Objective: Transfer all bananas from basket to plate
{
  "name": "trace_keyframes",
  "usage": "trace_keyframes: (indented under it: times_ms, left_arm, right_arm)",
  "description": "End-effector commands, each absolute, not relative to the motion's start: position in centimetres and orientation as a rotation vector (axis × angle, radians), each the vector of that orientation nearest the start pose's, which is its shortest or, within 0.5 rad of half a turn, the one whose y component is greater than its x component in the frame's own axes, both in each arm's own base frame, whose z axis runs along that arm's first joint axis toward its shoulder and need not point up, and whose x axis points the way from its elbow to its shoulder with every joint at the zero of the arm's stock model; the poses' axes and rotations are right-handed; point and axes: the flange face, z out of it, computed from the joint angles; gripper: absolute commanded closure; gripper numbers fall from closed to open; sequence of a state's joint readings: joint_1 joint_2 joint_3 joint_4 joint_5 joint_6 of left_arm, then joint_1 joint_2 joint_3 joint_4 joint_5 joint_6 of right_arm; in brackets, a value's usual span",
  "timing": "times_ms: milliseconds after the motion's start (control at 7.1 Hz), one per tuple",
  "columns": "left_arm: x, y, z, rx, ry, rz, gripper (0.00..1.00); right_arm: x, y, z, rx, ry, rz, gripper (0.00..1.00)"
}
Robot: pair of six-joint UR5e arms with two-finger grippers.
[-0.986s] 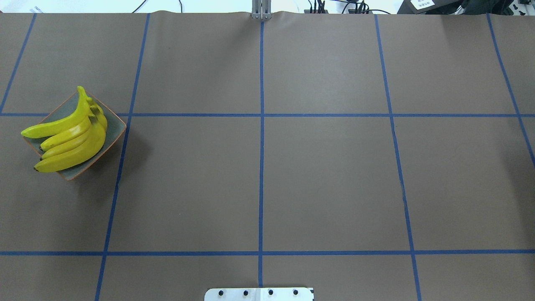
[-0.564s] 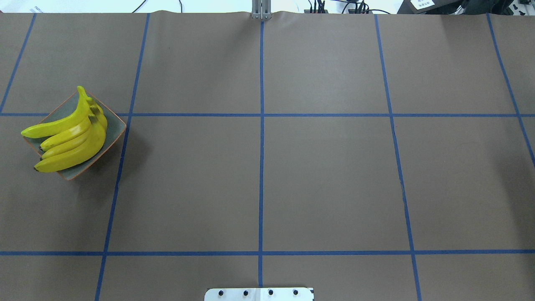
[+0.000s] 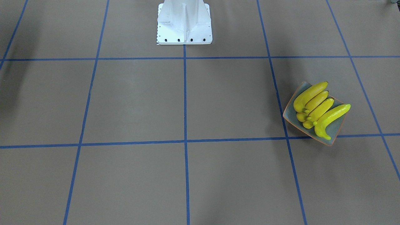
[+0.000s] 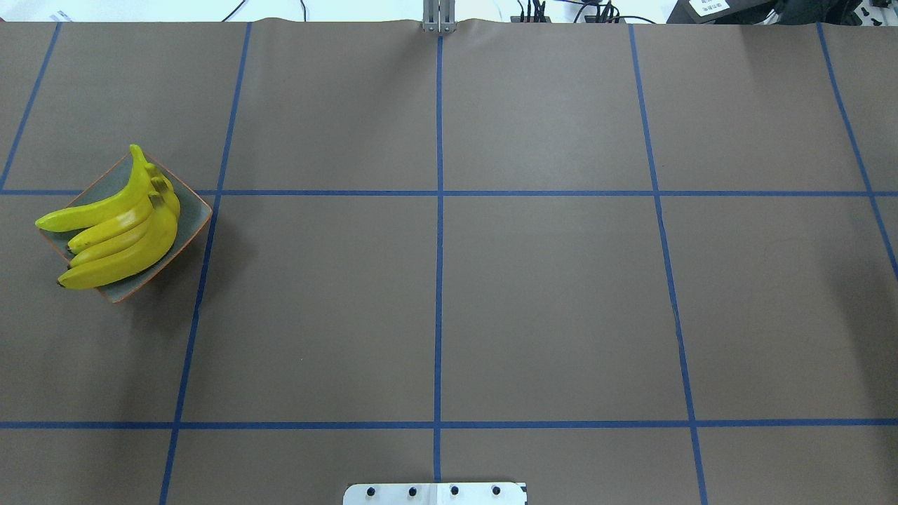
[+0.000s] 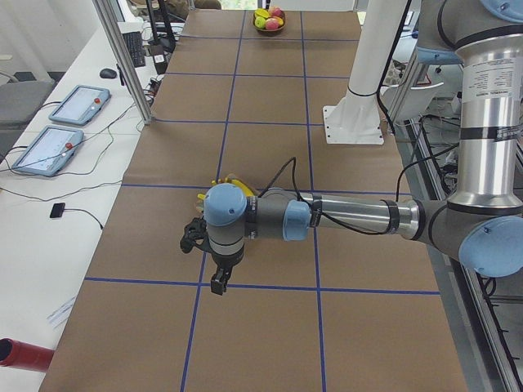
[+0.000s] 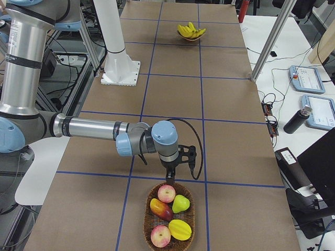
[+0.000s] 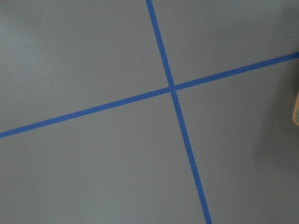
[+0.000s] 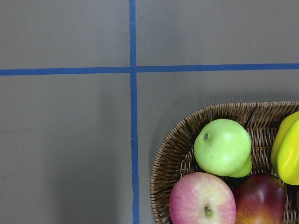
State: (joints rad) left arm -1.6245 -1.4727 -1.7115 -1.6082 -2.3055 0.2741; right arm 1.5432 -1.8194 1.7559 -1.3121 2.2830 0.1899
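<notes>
Four bananas [image 4: 116, 235] all on plate [image 4: 189, 221], side by side. Left gripper [image 5: 219, 282] hangs near plate; right gripper [image 6: 168, 178] well apart from plate, at basket [image 8: 173, 154] rim. Jaw state of both: can't tell.

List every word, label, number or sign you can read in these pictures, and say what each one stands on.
No text can be read in any view.
White label on a dark object beyond the table's far edge: print too small to read.
Sticker on the near arm's silver tube: lines of print, too blurred to read.
Tablet screens on the side desk: too small to read.
The bananas and plate show no marking.
</notes>
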Motion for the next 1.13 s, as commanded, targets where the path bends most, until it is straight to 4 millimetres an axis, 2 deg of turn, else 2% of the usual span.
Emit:
trace_keyframes:
  times_ms: [0,141,282,564,704,986]
  left_arm:
    - [-9.0,-42.8,65.2,0.22,0.71,0.248,0.0]
    - [-8.9,-42.5,65.6,0.213,0.708,0.247,0.0]
    - [-9.0,-42.4,65.7,0.21,0.708,0.243,0.0]
    - [-8.9,-41.6,66.2,0.199,0.712,0.24,0.0]
    - [-8.9,-41.6,66.2,0.199,0.712,0.24,0.0]
    - [-8.9,-41.6,66.0,0.203,0.711,0.24,0.0]
  right_arm:
    - [5.8,-40.0,65.5,0.108,-0.725,0.086,0.0]
    - [5.8,-40.3,65.2,0.109,-0.725,0.084,0.0]
    - [4.9,-40.7,64.5,0.113,-0.732,0.058,0.0]
    - [3.7,-40.5,61.9,0.065,-0.726,0.02,0.0]
    - [4.2,-40.2,61.5,0.076,-0.72,-0.022,0.0]
    - [4.3,-39.9,62.0,0.069,-0.716,-0.026,0.0]
